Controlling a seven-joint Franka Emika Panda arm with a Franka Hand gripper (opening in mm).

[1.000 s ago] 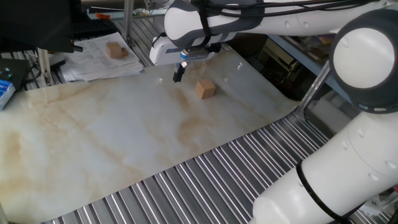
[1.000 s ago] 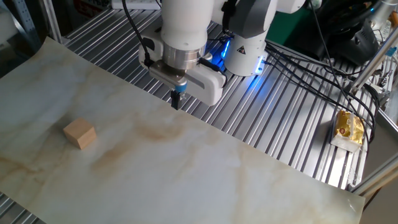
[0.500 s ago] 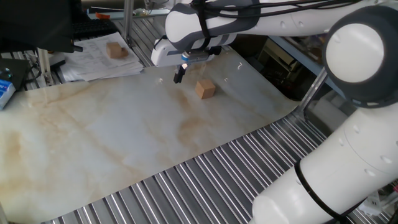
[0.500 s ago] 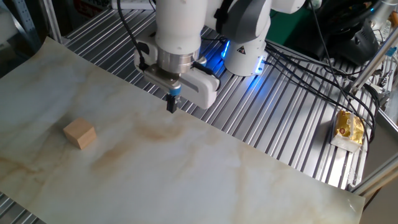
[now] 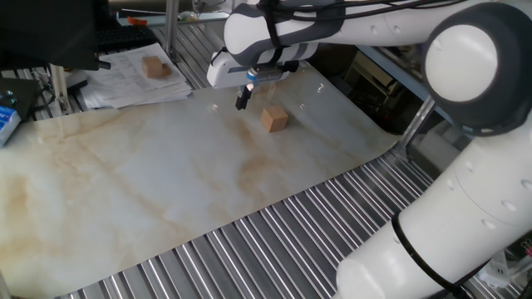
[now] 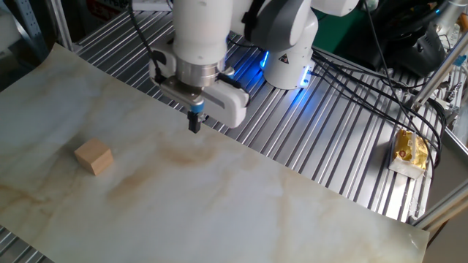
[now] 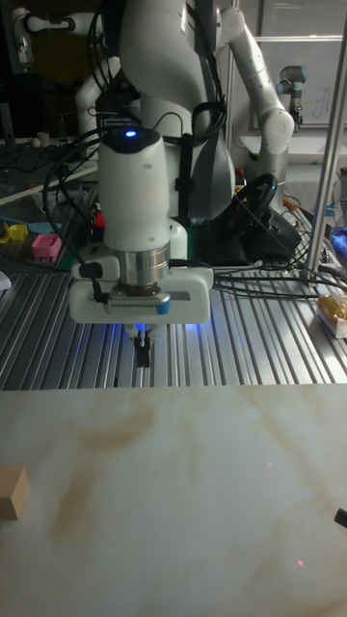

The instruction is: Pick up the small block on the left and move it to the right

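Note:
The small block [image 5: 274,119] is a light-tan wooden cube resting on the marbled mat [image 5: 166,183]. It lies near the mat's left edge in the other fixed view [image 6: 93,157] and at the left border of the tall fixed view [image 7: 12,493]. My gripper [image 5: 242,103] hangs well above the mat's far edge, beside the block and apart from it. Its dark fingers are pressed together with nothing between them [image 6: 194,126] [image 7: 143,357].
A second, browner block [image 5: 153,66] sits on a stack of papers [image 5: 125,83] off the mat. A ribbed metal table [image 6: 329,124] surrounds the mat, with cables and a yellow packet [image 6: 409,151] on it. The arm's base [image 6: 289,44] stands just behind the gripper.
The gripper has slid along the mat's far edge, closer to the small block's side. Its fingers stayed shut and the block has not moved.

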